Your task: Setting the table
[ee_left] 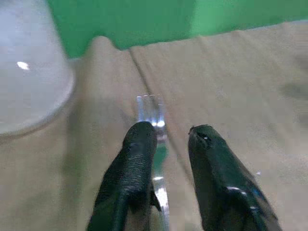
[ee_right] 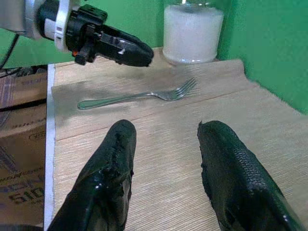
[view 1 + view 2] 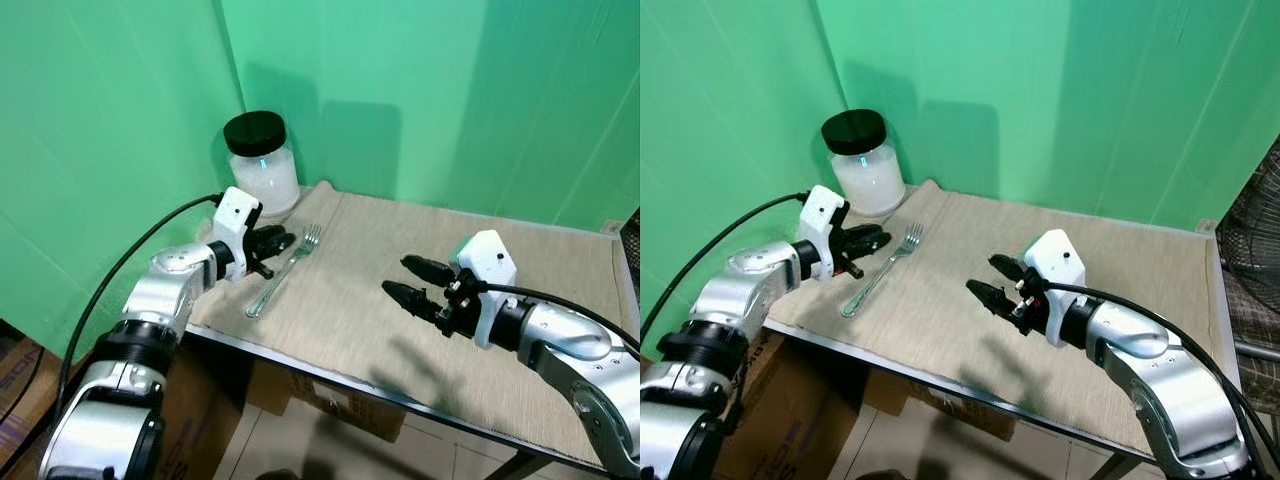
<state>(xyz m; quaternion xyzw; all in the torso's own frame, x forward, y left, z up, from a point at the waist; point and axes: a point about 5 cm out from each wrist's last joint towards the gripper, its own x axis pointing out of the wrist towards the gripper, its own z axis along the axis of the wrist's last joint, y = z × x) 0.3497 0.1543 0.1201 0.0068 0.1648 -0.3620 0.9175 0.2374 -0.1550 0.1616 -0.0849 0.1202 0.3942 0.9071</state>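
Observation:
A silver fork (image 3: 283, 268) lies on the beige table mat (image 3: 420, 225) near its left end, tines toward the back. My left gripper (image 3: 280, 241) hovers just over the fork's left side. In the left wrist view its fingers (image 1: 139, 144) stand slightly apart, open, with the fork's tines (image 1: 150, 107) showing past them and nothing gripped. My right gripper (image 3: 396, 275) hangs open over the middle of the mat, pointing left toward the fork (image 2: 144, 96), well apart from it.
A glass jar (image 3: 262, 165) with a black lid and white contents stands at the back left corner, close behind the fork. Green backdrop walls close off the back and left. Cardboard boxes (image 3: 330, 395) sit under the table. A black fan (image 3: 1255, 260) stands at the right.

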